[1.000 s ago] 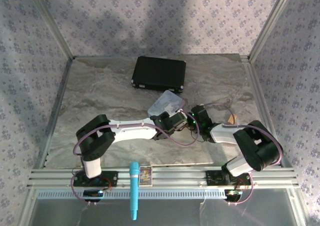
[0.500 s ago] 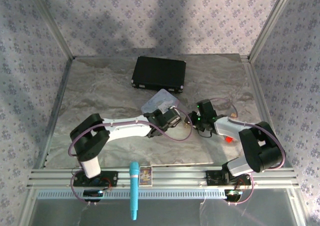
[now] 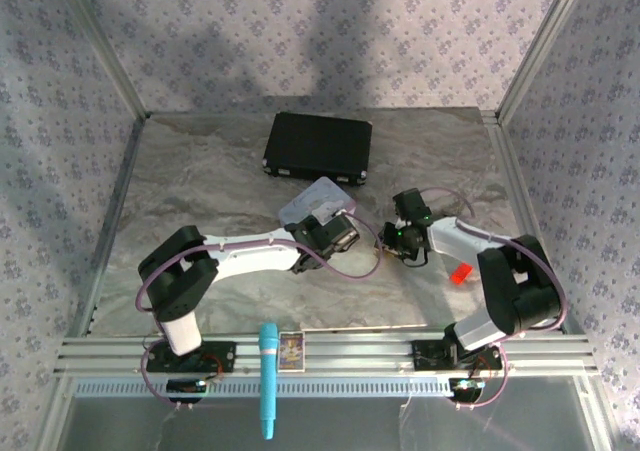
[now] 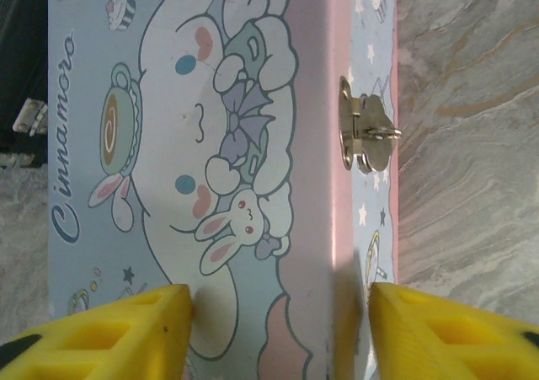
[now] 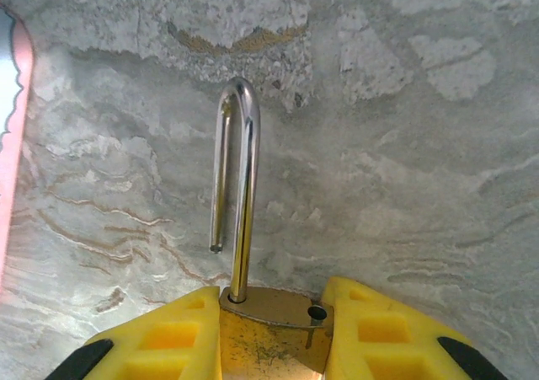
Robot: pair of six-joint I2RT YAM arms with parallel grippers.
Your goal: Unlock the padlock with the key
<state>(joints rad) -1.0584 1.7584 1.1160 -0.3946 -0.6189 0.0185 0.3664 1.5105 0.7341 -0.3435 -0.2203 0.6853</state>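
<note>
The brass padlock [image 5: 274, 338] sits between the yellow fingers [image 5: 160, 342] of my right gripper [image 5: 271, 300], which is shut on its body. Its silvery shackle [image 5: 244, 186] stands open, with one leg pulled out of the body and hanging free above the marble top. From above, my right gripper [image 3: 400, 239] hovers just right of the pastel cartoon tin [image 3: 318, 201]. My left gripper [image 4: 280, 300] is opening at one end of the tin [image 4: 210, 144], with one finger [image 4: 126, 329] on each side. The tin's metal hasp [image 4: 366, 136] has nothing hanging from it. The key is out of view.
A black case [image 3: 318, 146] lies at the back of the table. A small red piece [image 3: 460, 273] rests by the right arm. A blue pen-like stick [image 3: 268, 376] and a small card [image 3: 291, 349] lie on the front rail. Papered walls close in both sides.
My right gripper has drawn back to the right, away from the tin, with the padlock in it. The left gripper and tin shifted slightly left. The red piece has come into view.
</note>
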